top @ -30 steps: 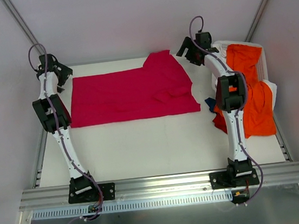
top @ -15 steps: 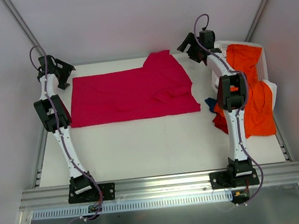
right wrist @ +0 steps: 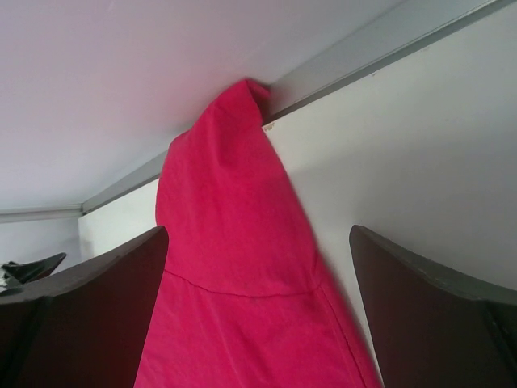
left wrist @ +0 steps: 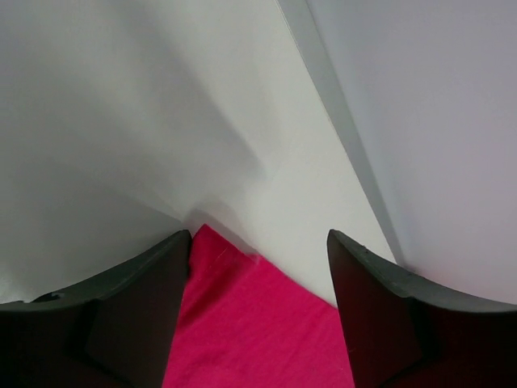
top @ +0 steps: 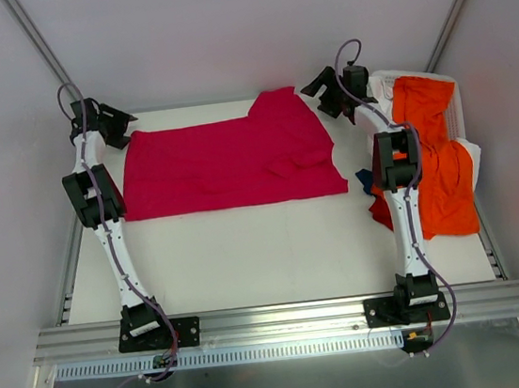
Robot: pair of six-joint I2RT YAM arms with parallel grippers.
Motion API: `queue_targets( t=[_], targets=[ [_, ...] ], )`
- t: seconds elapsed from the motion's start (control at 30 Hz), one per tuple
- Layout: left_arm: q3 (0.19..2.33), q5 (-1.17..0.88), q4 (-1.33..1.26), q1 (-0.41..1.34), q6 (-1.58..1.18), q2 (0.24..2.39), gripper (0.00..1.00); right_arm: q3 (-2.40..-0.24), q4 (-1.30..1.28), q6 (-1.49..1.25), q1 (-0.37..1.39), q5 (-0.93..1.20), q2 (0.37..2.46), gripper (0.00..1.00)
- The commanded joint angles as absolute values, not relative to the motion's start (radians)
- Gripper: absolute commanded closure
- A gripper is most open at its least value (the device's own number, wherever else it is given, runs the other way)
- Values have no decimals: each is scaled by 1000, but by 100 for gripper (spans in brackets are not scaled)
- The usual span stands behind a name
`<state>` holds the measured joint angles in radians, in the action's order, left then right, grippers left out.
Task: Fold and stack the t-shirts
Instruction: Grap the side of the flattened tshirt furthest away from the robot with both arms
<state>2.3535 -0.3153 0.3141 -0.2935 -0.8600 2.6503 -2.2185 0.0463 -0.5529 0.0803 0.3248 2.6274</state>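
Left end effector (top: 117, 126) gapes empty at the upper-left corner of the crimson t-shirt (top: 227, 160), right end effector (top: 319, 86) likewise by its sleeve; right arm (top: 403, 205) partly hides the orange t-shirt (top: 445, 181).

White table (top: 248, 252) — pale grey walls (top: 220, 28), aluminium rail (top: 284, 319) in front.

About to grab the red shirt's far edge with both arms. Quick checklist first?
1. The left gripper open: ok, fingers apart.
2. The right gripper open: ok, its fingers are apart too.
3. Left aim: ok, a corner of the red shirt lies between its fingers.
4. Right aim: ok, the sleeve is between its fingers, though bunched against the far rail.
5. Height above the cloth: cannot tell.
6. The orange shirt apart from the red shirt: ok.
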Motion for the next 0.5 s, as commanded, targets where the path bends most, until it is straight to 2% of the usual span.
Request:
queue_targets(
  t=[0.0,0.17,0.47],
  targets=[
    [2339,-350,367,-278,-868,2701,34,-2284,173,-638,87,400,2666,1],
    [2336,-362,359,-273,-876,2706,45,-2316,212,-670,97,410,2712,1],
    [2332,-359,353,-275,-871,2701,46,-2388,249,-723,156,403,2780,1]
  ],
)
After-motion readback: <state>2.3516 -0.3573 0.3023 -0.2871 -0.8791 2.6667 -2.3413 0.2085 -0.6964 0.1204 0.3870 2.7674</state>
